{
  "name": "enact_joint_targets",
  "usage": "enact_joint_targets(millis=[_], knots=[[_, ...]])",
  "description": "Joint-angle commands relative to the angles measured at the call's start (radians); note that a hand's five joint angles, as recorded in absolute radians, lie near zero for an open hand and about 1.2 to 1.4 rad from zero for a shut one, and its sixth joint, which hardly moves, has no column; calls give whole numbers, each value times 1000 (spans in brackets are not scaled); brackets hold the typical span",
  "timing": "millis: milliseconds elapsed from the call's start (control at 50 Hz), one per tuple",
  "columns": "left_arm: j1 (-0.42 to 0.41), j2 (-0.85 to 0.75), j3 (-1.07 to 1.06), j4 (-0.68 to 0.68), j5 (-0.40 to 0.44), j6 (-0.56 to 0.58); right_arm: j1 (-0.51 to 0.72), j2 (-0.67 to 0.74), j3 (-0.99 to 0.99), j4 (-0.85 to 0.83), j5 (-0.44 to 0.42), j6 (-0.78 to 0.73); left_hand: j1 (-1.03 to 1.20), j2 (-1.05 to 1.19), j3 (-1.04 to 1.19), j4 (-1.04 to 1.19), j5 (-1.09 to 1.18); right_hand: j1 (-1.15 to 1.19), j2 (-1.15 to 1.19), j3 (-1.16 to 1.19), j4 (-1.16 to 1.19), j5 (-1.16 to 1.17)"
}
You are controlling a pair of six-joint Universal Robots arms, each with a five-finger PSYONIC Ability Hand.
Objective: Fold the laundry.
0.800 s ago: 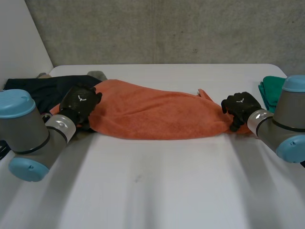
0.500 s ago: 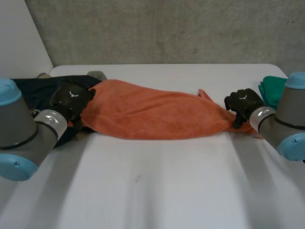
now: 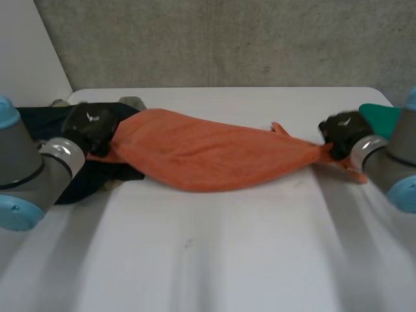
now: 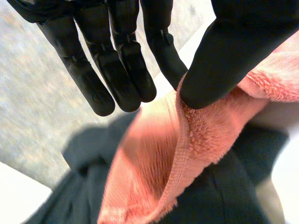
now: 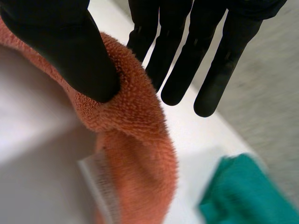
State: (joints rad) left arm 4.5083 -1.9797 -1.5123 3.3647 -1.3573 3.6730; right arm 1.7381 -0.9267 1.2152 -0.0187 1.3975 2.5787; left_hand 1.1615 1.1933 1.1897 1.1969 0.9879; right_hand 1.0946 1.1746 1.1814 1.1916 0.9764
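The orange towel (image 3: 214, 159) looks soft, light, floppy; its ends seem the right hold. The left hand (image 3: 94, 125) and right hand (image 3: 343, 129) each pinch one.

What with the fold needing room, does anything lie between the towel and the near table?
Nothing visible: the table before the towel holds nothing. The left hand and right hand pinch the towel's ends.

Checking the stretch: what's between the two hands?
The orange towel, stretched from the left hand to the right hand, each pinching one end. The head view shows it.
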Motion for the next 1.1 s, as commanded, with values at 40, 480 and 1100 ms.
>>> enact_joint_targets(millis=[40,480,1100], knots=[[-54,323,-42,-11,3,-178,-87,-297,-11,78,-14,0,235,203,207,199,234,302,222,215,205,245],[-146,274,7,-188,-17,-274,50,101,-313,-98,-17,-24,235,203,207,199,234,302,222,215,205,245],[-164,291,32,-249,-57,-266,15,-129,108,296,-11,28,235,203,207,199,234,-516,-597,-603,-613,-573]])
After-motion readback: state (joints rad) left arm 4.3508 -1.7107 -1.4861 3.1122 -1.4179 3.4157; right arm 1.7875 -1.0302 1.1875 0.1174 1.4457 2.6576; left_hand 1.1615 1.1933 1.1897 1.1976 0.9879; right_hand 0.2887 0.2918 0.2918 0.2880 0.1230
